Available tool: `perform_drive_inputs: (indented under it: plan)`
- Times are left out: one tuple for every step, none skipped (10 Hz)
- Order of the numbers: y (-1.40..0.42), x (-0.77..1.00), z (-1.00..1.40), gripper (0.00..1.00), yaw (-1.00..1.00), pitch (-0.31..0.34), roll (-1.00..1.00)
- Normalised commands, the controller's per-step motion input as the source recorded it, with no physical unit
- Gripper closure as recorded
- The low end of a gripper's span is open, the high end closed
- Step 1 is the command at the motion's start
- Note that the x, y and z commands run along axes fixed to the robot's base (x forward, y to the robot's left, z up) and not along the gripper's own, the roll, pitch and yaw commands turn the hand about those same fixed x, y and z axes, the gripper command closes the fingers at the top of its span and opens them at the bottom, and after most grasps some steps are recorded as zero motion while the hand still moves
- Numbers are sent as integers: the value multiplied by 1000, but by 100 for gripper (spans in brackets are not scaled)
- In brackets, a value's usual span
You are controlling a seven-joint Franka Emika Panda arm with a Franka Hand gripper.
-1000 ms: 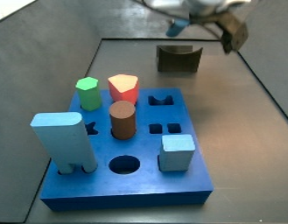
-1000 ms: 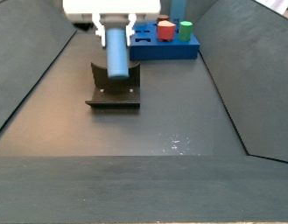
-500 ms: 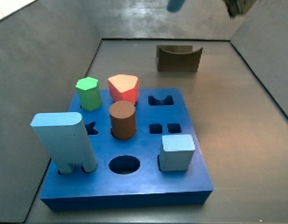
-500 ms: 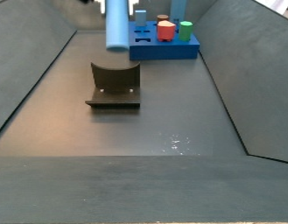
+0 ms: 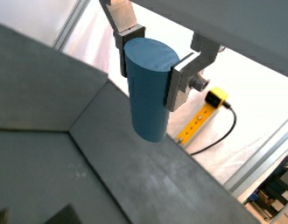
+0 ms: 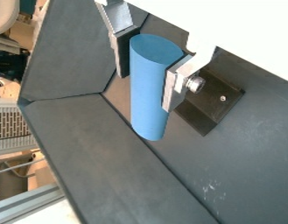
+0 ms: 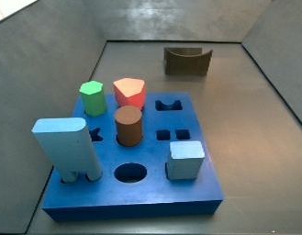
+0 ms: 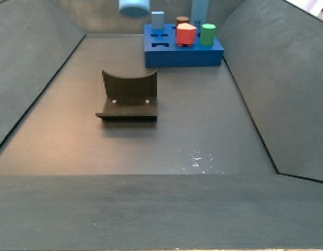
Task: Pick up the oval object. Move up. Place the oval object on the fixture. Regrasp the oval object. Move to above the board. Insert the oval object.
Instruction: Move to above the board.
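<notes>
In both wrist views the two-finger gripper (image 5: 150,66) (image 6: 144,66) clamps the blue oval cylinder (image 5: 149,87) (image 6: 151,83) near its top, the silver finger plates pressed to its sides, high over the dark floor. In a side view only the cylinder's lower tip (image 8: 134,6) shows, above the dark L-shaped fixture (image 8: 129,96) and near the blue peg board (image 8: 183,51). In a side view the board (image 7: 135,179) carries its pegs; the fixture (image 7: 187,61) stands behind.

Dark grey floor (image 8: 164,147) and sloping walls (image 7: 43,55); yellow power strip (image 5: 202,118) outside.
</notes>
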Motion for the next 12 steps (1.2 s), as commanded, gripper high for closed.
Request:
perform_drive_inputs:
  plan:
    - [5, -96, 1000, 100, 44, 139, -45]
    - [-6, -51, 816, 100, 75, 129, -47]
    - [-12, -19, 641, 100, 89, 127, -42]
    - [-17, 4, 467, 100, 94, 129, -39]
    - [-24, 14, 236, 100, 102, 126, -37]
    - [-1000, -332, 25, 100, -138, 29, -1000]
    - [-1000, -334, 29, 100, -139, 18, -1000]
    - [-1000, -347, 34, 100, -137, 17, -1000]
    - [-1000, -356, 17, 100, -134, 20, -1000]
    - [-1000, -358, 21, 100, -138, 25, -1000]
    - [-1000, -368, 27, 100, -135, 31, -1000]
    - [-1000, -377, 13, 100, -133, 35, -1000]
